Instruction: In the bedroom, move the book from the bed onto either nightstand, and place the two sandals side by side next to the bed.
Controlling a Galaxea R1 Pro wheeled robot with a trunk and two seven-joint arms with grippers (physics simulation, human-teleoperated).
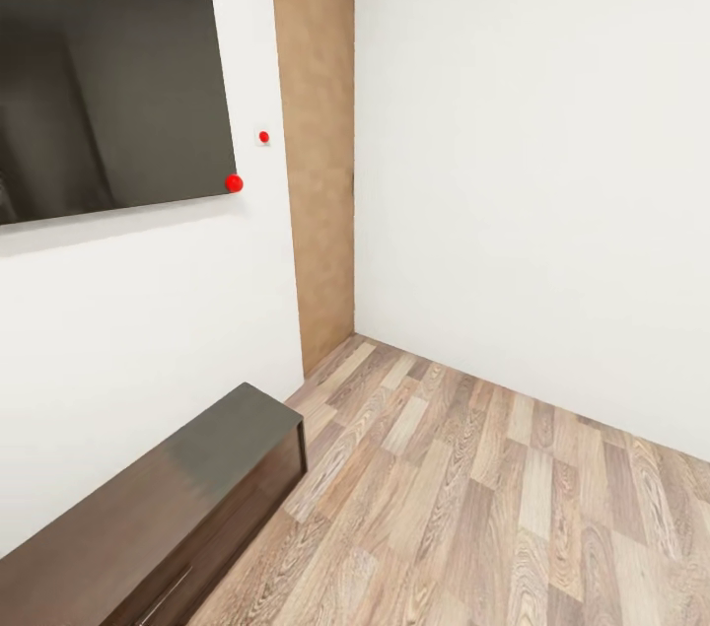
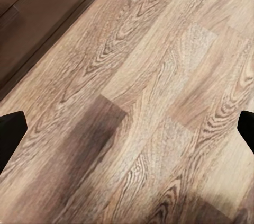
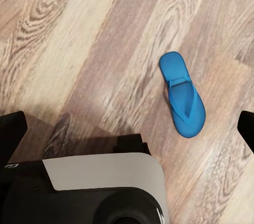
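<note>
Sandal [image 3: 182,95] on the plank floor [image 3: 79,33], seen from your right wrist camera: one blue flip-flop, sole down, strap up, lying flat and alone. It sits below the right jaws and off to one side of their centre line, well apart from both fingertips. Its long axis runs roughly along the planks, nearly square to the line joining the two fingertips, so little or no wrist turn looks needed before you close across its width. Part of the robot's own grey and black body [image 3: 100,181] lies just beside it in that view.

Right gripper [image 3: 127,128]: jaws apart, dark tips at either edge of the view, nothing between them. Left gripper [image 2: 127,131]: jaws likewise apart, over bare floor with the edge of the dark cabinet [image 2: 37,7] near.

Head camera faces a corner: cabinet [image 1: 177,508], dark wall screen [image 1: 99,64], brown door [image 1: 316,163], white walls. So the right arm is the nearer one for this sandal, probably; how high the jaws hang above it cannot be judged from this view. Expect to turn the base and lower the arm first.
</note>
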